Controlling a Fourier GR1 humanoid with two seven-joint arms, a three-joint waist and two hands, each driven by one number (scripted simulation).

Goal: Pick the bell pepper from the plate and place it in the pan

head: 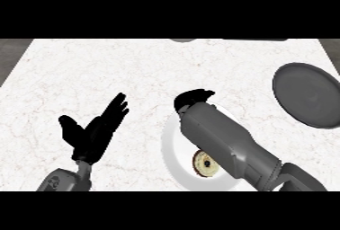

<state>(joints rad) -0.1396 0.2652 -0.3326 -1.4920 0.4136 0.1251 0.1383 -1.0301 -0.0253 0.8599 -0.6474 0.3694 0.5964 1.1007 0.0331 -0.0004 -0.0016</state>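
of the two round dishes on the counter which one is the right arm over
The white plate, low in the middle; the right hand reaches past its far rim. The dark grey pan lies apart at the right edge.

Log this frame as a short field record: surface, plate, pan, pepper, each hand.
surface: white marbled counter
plate: white plate, lower centre, partly under the right forearm
pan: dark grey pan, at the right edge, nothing in it
bell pepper: round yellowish piece on the plate beside the forearm
right hand: right hand over the plate's far rim, fingers hidden
left hand: left hand open, resting at left
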